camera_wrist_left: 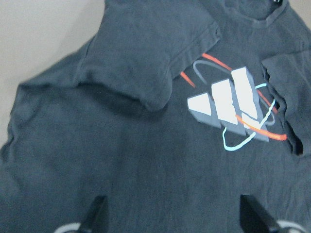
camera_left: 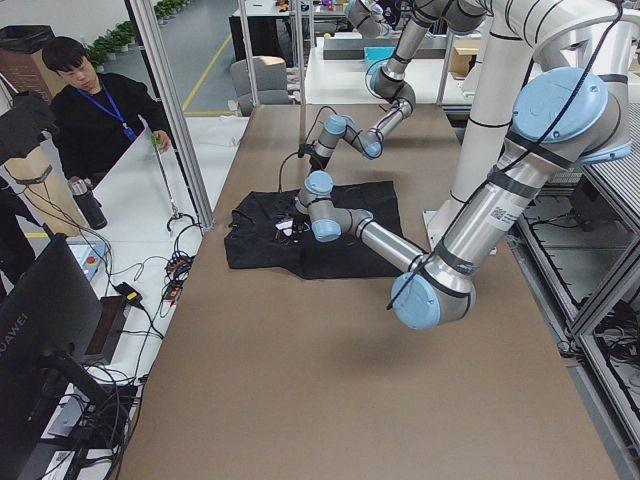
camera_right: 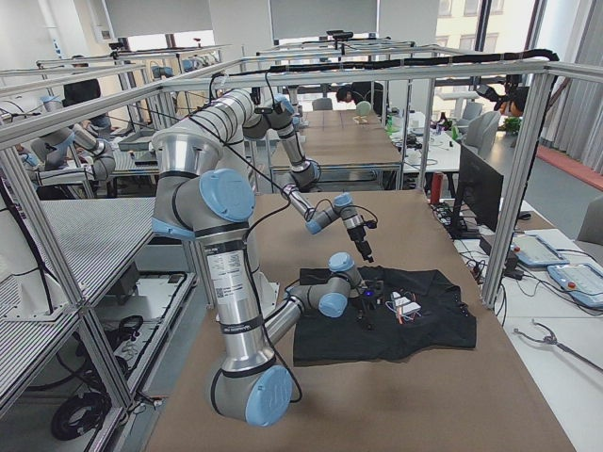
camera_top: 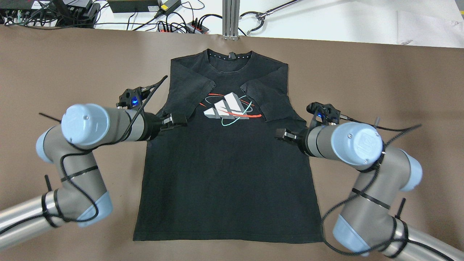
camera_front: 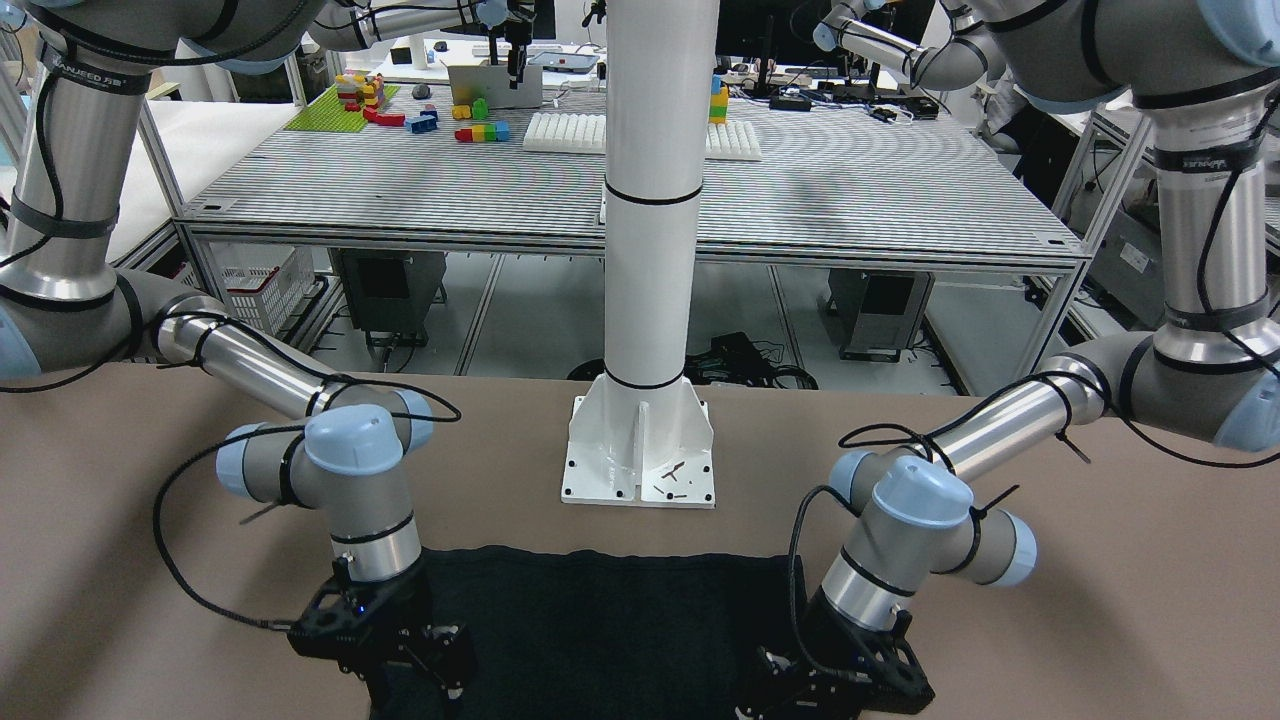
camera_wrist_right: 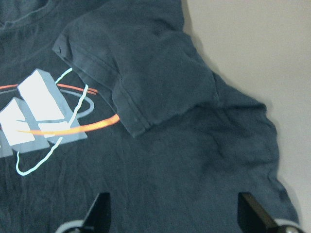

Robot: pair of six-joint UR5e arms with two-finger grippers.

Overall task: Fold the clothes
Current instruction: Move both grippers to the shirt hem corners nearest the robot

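Observation:
The clothes are one black T-shirt [camera_top: 226, 166] spread flat on the brown table, collar at the far edge. Both short sleeves are folded inward over the chest, beside a white three-stripe logo [camera_top: 224, 108] ringed in red and cyan. My left gripper [camera_top: 177, 119] hovers low over the shirt's left side below the folded sleeve [camera_wrist_left: 146, 58]; its fingers [camera_wrist_left: 97, 213] stand wide apart, open and holding nothing. My right gripper [camera_top: 281, 134] is over the shirt's right side, open too, with the other folded sleeve [camera_wrist_right: 141, 73] ahead of it.
The white pedestal base [camera_front: 640, 450] stands on the table [camera_top: 380, 90] at the robot's side of the shirt. Cables and power strips [camera_top: 163, 21] lie beyond the far edge. A person [camera_left: 95, 110] stands at the bench beside the table, near a monitor [camera_left: 50, 330].

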